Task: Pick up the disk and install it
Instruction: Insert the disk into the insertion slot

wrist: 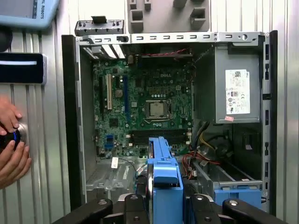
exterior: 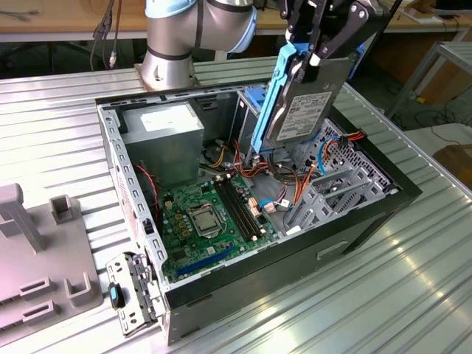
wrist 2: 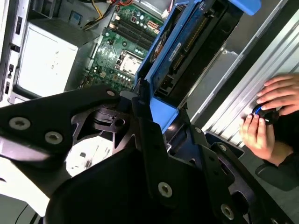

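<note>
Right, gripper (exterior: 310, 53) is clamped tight on the disk (exterior: 301, 103), pinching its upper end. The disk hangs steeply tilted, nearly on edge, above the open case (exterior: 110, 155) at the drive-bay end. It's not seated in anything, and I can't tell if its lower end touches the cables (exterior: 295, 184).

From the exterior view I get the disk's flat grey metal face with a white label, plus 1 blue plastic carrier rail down the long edge. Same view has the arm base (exterior: 169, 51) on the ribbed metal table (exterior: 354, 295), and 1 grey moulded fixture (exterior: 44, 258) at the exterior view's left.

Both wrist views add 2 hands (wrist 2: 273, 112) of a person on a small blue-and-black knob (wrist 2: 264, 113) on the table beside the case.

First wrist view looks straight into the case:
- 1 green motherboard (wrist: 140, 102) with 1 square CPU socket (wrist: 155, 108)
- 1 boxy grey PSU (wrist: 236, 84) with a white label
- 1 blue bracket (wrist: 238, 193) on the grey bay
- the disk's carrier end-on, between black linkage arms

Second wrist view shows the disk's thin edge, blue frame around a dark side.
</note>
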Robot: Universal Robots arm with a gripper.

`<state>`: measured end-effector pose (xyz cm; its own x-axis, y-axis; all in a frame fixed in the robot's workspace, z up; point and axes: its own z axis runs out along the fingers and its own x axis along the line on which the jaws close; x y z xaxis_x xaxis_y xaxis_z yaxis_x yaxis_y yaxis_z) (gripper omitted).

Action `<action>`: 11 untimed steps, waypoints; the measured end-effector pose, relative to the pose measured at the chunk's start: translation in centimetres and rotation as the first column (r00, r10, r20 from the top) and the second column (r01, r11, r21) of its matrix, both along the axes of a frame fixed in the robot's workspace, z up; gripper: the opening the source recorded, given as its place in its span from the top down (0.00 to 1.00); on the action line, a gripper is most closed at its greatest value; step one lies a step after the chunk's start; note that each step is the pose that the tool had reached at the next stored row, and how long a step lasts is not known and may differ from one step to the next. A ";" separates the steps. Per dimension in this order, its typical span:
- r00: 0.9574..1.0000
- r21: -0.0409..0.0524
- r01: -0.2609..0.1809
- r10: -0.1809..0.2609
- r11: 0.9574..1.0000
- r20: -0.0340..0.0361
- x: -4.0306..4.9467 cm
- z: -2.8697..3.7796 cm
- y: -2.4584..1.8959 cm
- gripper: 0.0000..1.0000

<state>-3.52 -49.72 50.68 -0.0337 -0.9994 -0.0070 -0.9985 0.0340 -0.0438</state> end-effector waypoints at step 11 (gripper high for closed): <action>1.000 0.000 0.000 0.000 1.000 -0.003 3.11 -0.31 -2.84 0.63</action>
<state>-0.41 -52.56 50.37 -0.0337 -0.9994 -0.0071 -0.9986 0.0340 -0.0410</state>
